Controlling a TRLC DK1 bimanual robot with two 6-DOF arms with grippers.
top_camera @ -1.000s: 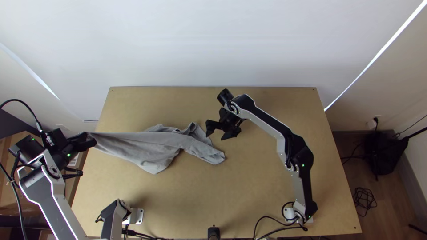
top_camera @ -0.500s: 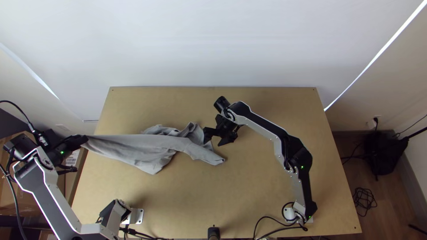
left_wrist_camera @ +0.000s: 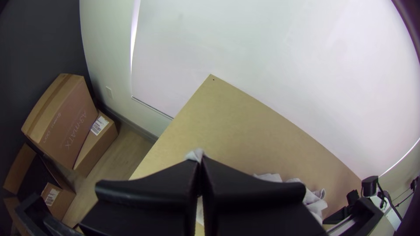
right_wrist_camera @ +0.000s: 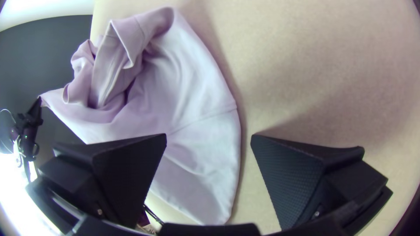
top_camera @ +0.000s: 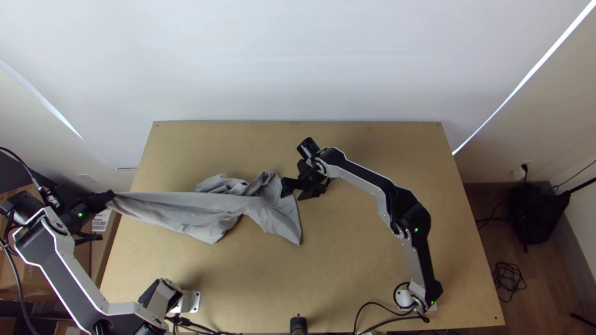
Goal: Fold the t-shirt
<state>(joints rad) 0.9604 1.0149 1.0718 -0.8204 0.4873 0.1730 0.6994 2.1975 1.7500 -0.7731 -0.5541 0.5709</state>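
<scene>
In the top view my left gripper (top_camera: 110, 196) holds one end of the grey t-shirt (top_camera: 217, 211) just off the table's left edge. The shirt stretches from there to mid-table, where it lies bunched. In the left wrist view my left gripper (left_wrist_camera: 200, 164) is shut, with a bit of shirt (left_wrist_camera: 195, 154) poking out between its tips. At the shirt's right end in the top view is my right gripper (top_camera: 290, 191). In the right wrist view my right gripper (right_wrist_camera: 209, 136) stands open, the curved edge of the shirt (right_wrist_camera: 192, 113) lying between and below its spread fingers.
The wooden table (top_camera: 372, 248) shows bare wood to the right of the shirt and near its front edge. Cardboard boxes (left_wrist_camera: 65, 118) stand on the floor off the left side. A white wall (top_camera: 298, 62) rises behind the table.
My left gripper has moved left and slightly down the picture, pulling the shirt. The shirt's right end has swung leftward and down. My right gripper has shifted a little left and down.
</scene>
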